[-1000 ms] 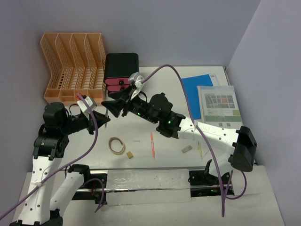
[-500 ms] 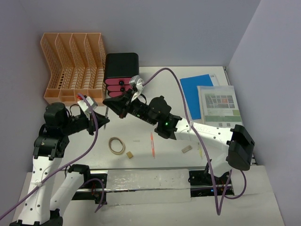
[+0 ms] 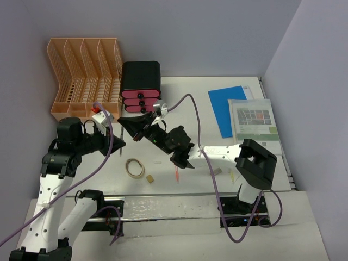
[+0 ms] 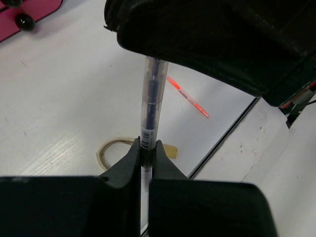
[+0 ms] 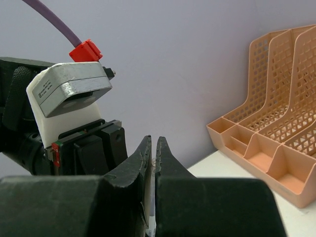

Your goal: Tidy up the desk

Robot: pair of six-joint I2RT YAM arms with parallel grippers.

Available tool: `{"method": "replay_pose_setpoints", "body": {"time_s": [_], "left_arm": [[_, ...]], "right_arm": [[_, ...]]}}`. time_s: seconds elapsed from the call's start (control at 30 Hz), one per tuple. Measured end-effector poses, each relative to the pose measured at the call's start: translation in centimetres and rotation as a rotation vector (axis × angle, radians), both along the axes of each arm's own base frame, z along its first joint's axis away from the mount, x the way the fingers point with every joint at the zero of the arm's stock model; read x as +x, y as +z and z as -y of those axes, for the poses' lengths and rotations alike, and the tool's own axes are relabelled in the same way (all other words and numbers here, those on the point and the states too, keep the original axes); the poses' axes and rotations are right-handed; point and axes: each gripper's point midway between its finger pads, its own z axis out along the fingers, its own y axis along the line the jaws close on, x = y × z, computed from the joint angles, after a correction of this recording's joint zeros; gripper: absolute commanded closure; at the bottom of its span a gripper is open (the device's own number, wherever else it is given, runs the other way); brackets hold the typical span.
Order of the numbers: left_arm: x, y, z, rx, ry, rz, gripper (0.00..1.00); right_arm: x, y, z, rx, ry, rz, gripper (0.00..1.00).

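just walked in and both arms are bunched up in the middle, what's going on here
The left gripper holds a clear pen over the desk. The right gripper is shut on its other end, so it looks like a hand-over between arms. A roll of tape and an orange pen lie loose on the desk.

Rack (image 3: pixel 84 76) stands left of drawer box (image 3: pixel 140 87) on desk (image 3: pixel 190 84).

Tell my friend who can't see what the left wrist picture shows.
The left pincer is shut on a clear pen whose far end hides under the black right arm. On the white desk beneath lie a roll of tape, a small tan block and an orange pen.
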Motion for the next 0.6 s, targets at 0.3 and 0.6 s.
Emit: {"method": "replay_pose_setpoints", "body": {"time_s": [0.3, 0.6], "left_arm": [[-0.8, -1.7, -1.0, 0.059, 0.041, -0.069, 1.00], [-1.3, -3.2, -1.7, 0.105, 0.050, -0.099, 1.00]], "right_arm": [[-0.4, -2.7, 0.0, 0.052, -0.011, -0.066, 1.00], [-0.6, -4.4, -0.3, 0.052, -0.033, -0.110, 1.00]]}}
